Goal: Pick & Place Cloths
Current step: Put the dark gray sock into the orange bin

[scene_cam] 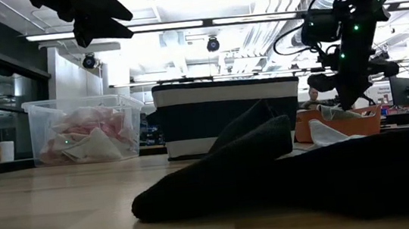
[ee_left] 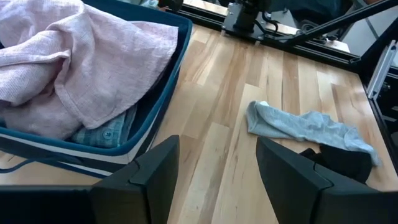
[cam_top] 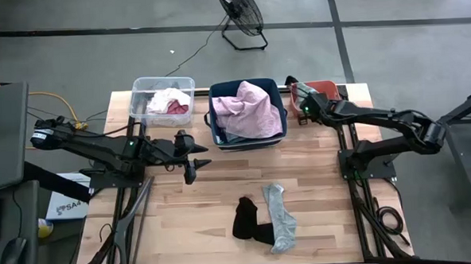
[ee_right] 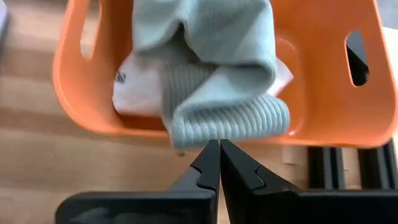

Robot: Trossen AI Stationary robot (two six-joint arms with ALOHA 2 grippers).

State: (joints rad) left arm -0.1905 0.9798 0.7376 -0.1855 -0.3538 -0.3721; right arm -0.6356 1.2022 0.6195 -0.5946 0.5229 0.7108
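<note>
Two socks remain on the table (cam_top: 184,230), near its front edge: a black sock (cam_top: 245,219) and a grey sock (cam_top: 279,218) just beside it, overlapping at the lower ends. Rest of the cloths are binned: pink cloth (cam_top: 252,107) heaped in the navy bin (cam_top: 216,133) w/ something blue-green under it, pink/white pieces in the clear bin (cam_top: 139,87), and a pale green-grey sock (ee_right: 214,68) draped in the orange bin (ee_right: 323,93) over a white piece.

Right gripper (ee_right: 214,163) sits over the orange bin at the back right, fingers pressed together, nothing between them; the sock's ribbed cuff hangs just off the tips. Left gripper (ee_left: 217,168) hovers above bare wood between navy bin and the two socks, fingers apart, empty.

Risks, as I judge them:
- Cuff of the pale sock lies over the bin's near wall, so if the right arm pulls away low, a fingertip could snag it and drag it out.
- Black & grey socks overlap, so a grab at either prob lifts both, or drops one mid-carry.
- Left gripper is close to the navy bin wall; a low swing could knock it.
</note>
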